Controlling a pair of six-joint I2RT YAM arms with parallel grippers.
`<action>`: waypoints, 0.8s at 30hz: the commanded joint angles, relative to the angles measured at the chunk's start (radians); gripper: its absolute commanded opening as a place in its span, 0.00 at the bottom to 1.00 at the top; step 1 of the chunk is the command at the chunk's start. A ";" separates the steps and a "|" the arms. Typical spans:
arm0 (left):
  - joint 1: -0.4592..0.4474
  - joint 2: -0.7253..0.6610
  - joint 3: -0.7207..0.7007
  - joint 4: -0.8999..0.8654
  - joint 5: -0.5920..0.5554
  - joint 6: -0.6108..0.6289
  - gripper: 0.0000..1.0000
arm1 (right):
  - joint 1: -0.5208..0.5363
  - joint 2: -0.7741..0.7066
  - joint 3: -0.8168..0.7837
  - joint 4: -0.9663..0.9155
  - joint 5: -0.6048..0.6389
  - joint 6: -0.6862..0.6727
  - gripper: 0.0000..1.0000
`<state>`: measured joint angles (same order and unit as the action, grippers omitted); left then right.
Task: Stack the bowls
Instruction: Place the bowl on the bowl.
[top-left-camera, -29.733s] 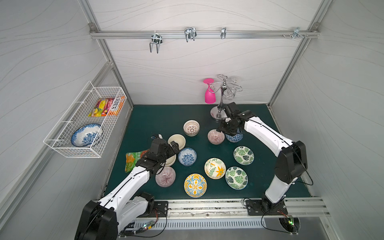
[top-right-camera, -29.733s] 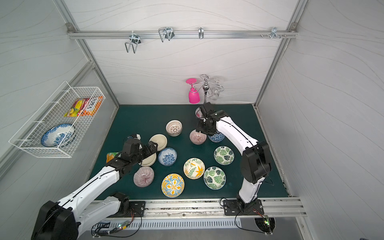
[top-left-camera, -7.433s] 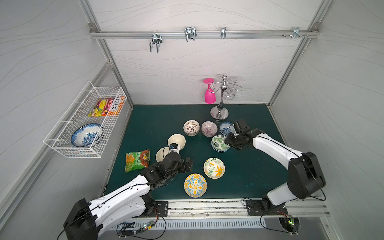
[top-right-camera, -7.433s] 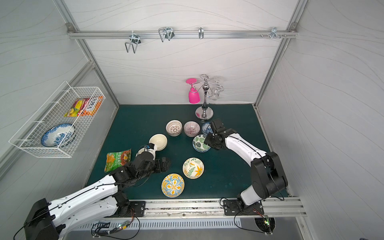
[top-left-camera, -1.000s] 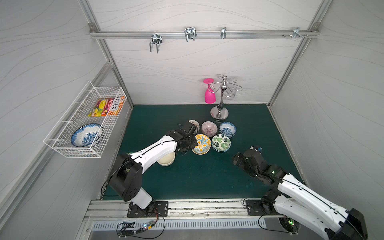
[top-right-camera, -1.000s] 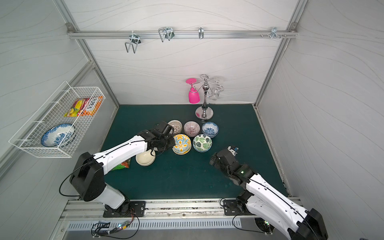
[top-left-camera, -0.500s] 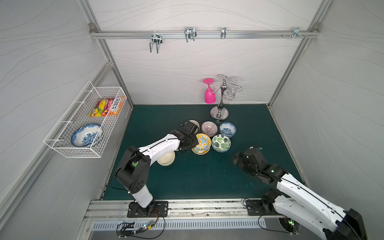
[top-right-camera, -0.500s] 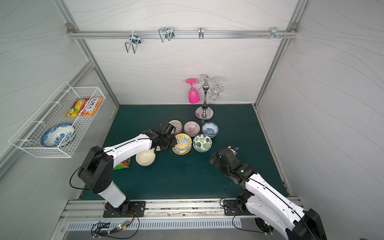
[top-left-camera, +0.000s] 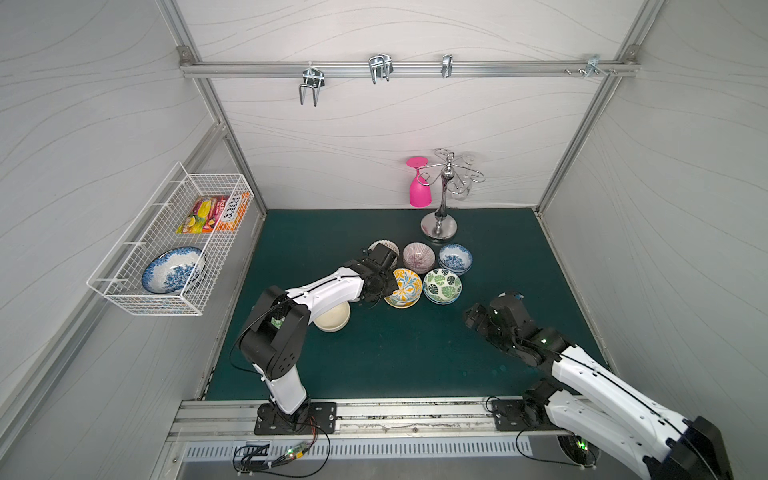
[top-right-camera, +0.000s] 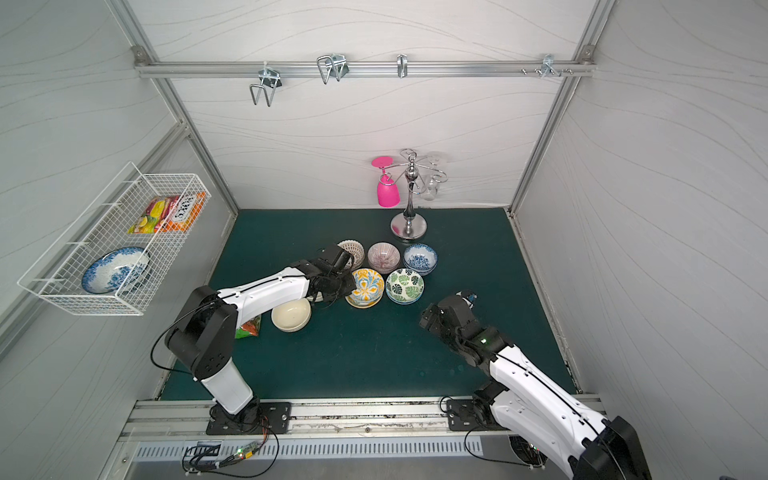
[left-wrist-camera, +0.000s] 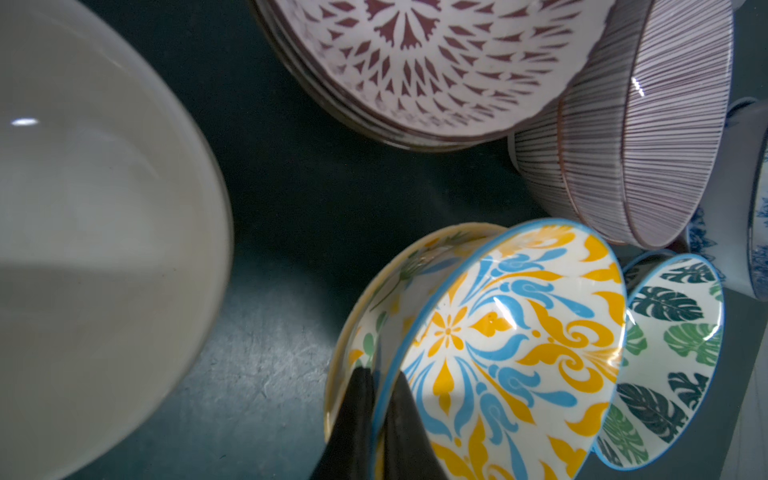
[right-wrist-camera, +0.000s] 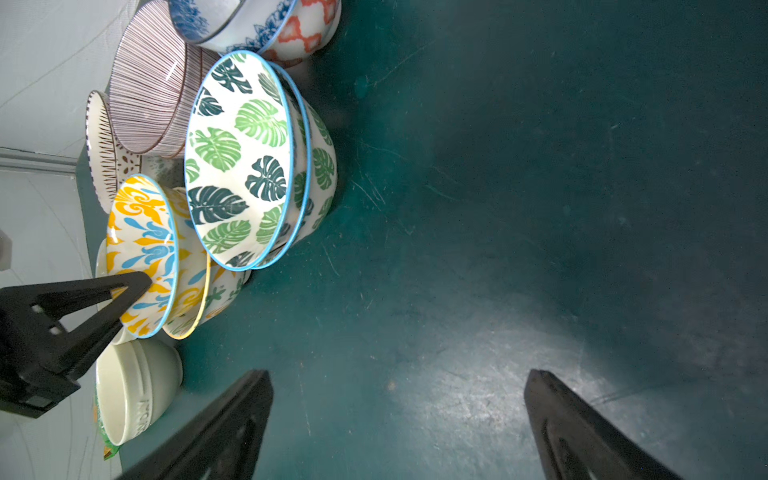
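My left gripper (left-wrist-camera: 380, 374) is shut on the rim of the yellow-blue floral bowl (left-wrist-camera: 511, 332), one finger inside it and one outside. That bowl (top-left-camera: 405, 286) sits tilted inside a yellow-rimmed floral bowl (right-wrist-camera: 189, 299). Beside it stand the green leaf stack (top-left-camera: 442, 285), the pink-purple striped stack (top-left-camera: 418, 255) and the blue-and-white stack (top-left-camera: 455, 257). The white lattice bowl (top-right-camera: 353, 248) is partly hidden behind the left wrist. The cream bowls (top-right-camera: 291, 316) lie under the left forearm. My right gripper (right-wrist-camera: 399, 374) is open over bare mat, in front of and to the right of the bowls (top-left-camera: 473, 316).
A chrome stemware stand (top-left-camera: 439, 226) with a pink glass (top-left-camera: 417, 191) stands behind the bowls. A wire basket (top-left-camera: 124, 286) on the left wall holds a blue-and-white dish (top-left-camera: 170, 270) and snack packs. A snack packet (top-right-camera: 249, 326) lies under the left arm.
Since several seconds ago the yellow-blue bowl has come from the front of the mat onto the other floral bowl, and the right arm has drawn back. In the last second the left elbow shifted slightly.
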<state>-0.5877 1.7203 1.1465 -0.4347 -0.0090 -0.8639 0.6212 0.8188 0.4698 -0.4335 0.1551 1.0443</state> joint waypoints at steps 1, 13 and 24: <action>0.004 0.018 0.016 0.068 -0.015 -0.003 0.00 | -0.011 0.002 -0.010 0.017 -0.015 -0.022 0.99; -0.016 -0.004 0.009 0.080 0.017 -0.019 0.30 | -0.020 0.022 -0.008 0.017 -0.022 -0.026 0.99; -0.026 -0.113 0.032 -0.006 -0.025 -0.010 0.97 | -0.021 0.026 -0.019 0.020 -0.031 -0.042 0.99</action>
<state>-0.6109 1.6657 1.1461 -0.4053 -0.0067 -0.8917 0.6060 0.8387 0.4625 -0.4149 0.1295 1.0210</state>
